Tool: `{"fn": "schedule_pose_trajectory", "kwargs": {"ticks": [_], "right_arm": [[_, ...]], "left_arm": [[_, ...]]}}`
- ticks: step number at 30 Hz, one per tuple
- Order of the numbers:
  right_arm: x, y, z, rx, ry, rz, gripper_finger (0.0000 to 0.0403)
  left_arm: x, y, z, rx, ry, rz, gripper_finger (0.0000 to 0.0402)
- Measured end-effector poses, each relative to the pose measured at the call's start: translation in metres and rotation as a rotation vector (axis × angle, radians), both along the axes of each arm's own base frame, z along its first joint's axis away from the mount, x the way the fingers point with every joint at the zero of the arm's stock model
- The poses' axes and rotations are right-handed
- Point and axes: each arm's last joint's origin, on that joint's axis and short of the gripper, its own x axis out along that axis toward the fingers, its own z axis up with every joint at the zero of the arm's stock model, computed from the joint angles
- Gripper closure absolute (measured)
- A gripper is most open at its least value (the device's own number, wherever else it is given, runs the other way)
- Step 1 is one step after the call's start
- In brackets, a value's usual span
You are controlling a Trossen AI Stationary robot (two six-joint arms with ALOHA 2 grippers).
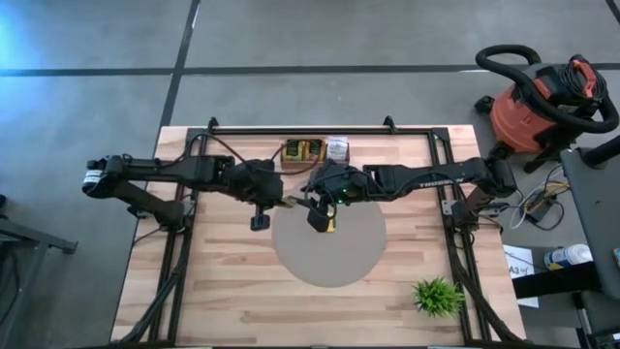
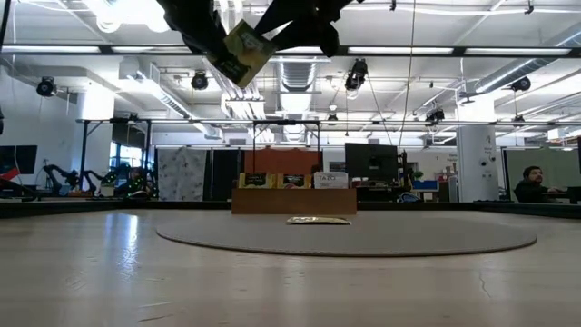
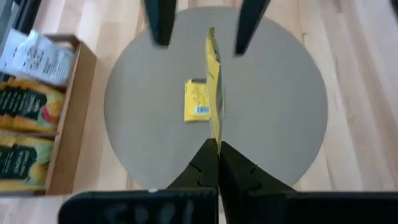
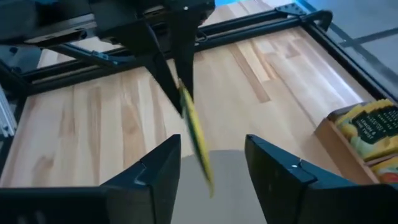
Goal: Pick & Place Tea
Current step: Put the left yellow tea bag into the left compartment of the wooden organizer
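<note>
Wood table, grey round mat centre: one tea packet already lies there. Left gripper pinches second packet above it; right gripper spread. Tray upper centre holds more.

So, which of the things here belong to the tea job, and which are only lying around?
Belong to the job:
- yellow tea packet pinched edge-on in the shut left gripper, above the mat
- open right gripper facing it
- tea packet lying flat on the round grey mat
- wooden tray with more packets

Just lying about:
- green plant
- red shop vacuum
</note>
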Motion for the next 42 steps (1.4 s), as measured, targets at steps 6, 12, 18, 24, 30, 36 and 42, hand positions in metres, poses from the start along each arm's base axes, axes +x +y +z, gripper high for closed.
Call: {"fn": "schedule_pose_trajectory", "kwargs": {"ticks": [6,12,18,24,30,36,42], "right_arm": [[0.000,0.000,0.000,-0.020,0.004,0.013,0.0238],[0.002,-0.001,-0.003,0.005,0.011,0.046,0.0290],[0.007,-0.004,-0.011,0.032,0.032,0.070,0.0369],[0.007,-0.004,-0.011,0.038,0.029,0.066,0.0388],[0.007,-0.005,-0.010,0.041,0.026,0.063,0.0390],[0.006,-0.006,-0.009,0.046,0.020,0.021,0.0390],[0.008,-0.011,-0.004,0.045,-0.050,-0.137,0.0391]], "left_arm": [[0.003,0.000,0.002,0.000,-0.038,-0.002,0.0401],[0.005,-0.001,0.004,0.001,-0.066,-0.006,0.0401],[0.007,0.000,0.007,0.001,-0.105,-0.004,0.0401],[0.007,0.000,0.006,-0.016,-0.097,0.019,0.0401],[0.006,0.003,0.005,0.001,-0.095,0.154,0.0369],[0.002,0.002,0.008,0.034,-0.111,0.211,0.0314],[-0.023,0.004,0.027,0.005,-0.196,0.330,0.0290]]}}
